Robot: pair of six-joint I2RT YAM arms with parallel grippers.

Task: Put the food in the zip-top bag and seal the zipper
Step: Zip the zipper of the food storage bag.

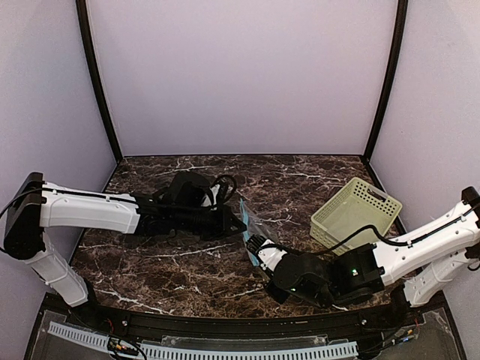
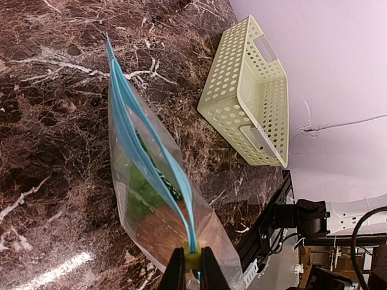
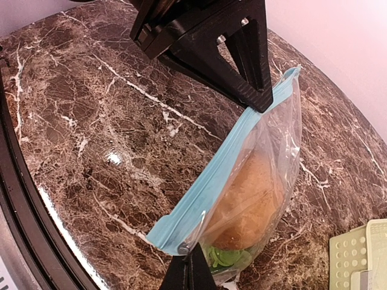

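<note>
Bag [image 1: 252, 222] is being held upright at the middle of the table [image 1: 172, 262], left of the basket [image 1: 356, 214], with its zipper [image 2: 138, 154] on top. Right gripper [image 3: 188, 264] is pinching the zipper's near end, and left gripper [image 2: 192, 261] is pinching it farther along. Potato [image 3: 251, 193] and green vegetable [image 2: 140, 193] are sitting inside, touching. Beyond the left gripper, the strips are gaping apart.

Teal-blue zipper [image 3: 221, 166], apparently brown-orange potato [image 3: 251, 193]

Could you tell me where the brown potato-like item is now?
The potato lies inside the zip-top bag beside the green vegetable, held mid-table between left gripper and right gripper, left of the basket from above.
</note>
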